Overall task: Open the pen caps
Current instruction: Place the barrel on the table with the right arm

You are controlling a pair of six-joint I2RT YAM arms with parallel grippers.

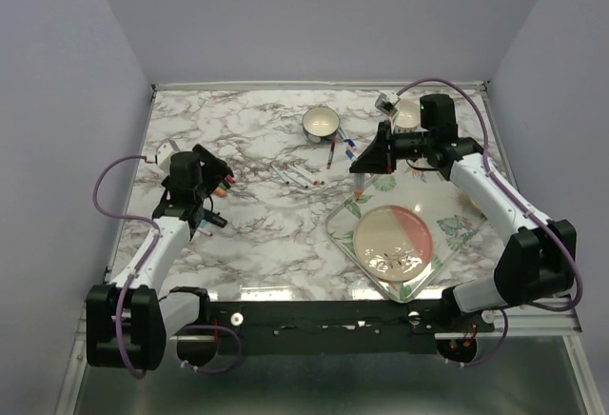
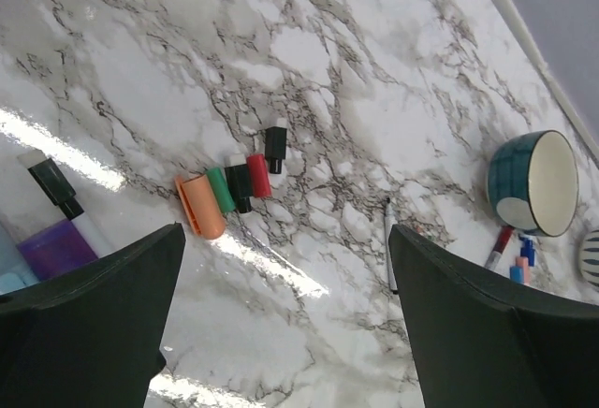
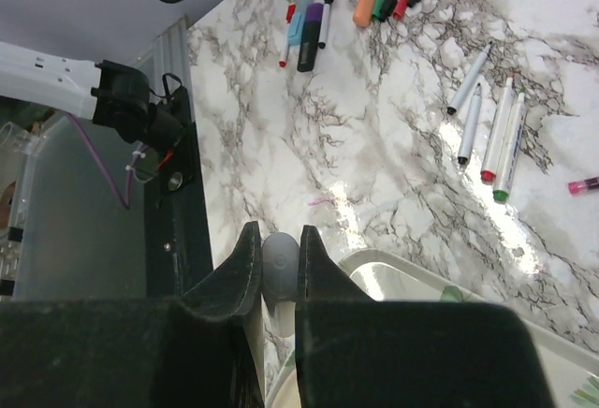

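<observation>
Bare marble table [image 1: 276,234] lies open across the near middle, between the left end effector [image 2: 285,277] and the glass tray [image 1: 343,236] filling the near right. Just past the wide-spread left fingers [image 2: 112,296] a row of pen caps [image 2: 239,186] bars the way. Farther out lie loose pens [image 1: 297,175] and a bowl [image 1: 321,124], and the right end effector [image 3: 279,244], pinching a pen [image 1: 356,187], hangs over the tray's far-left corner.

Orange, green, black, red pen caps [image 2: 240,186]; marbled table [image 2: 328,71]

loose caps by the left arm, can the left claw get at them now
Probably yes: the left claw is open, and the loose caps lie on bare marble ahead of it, uncovered.
</observation>
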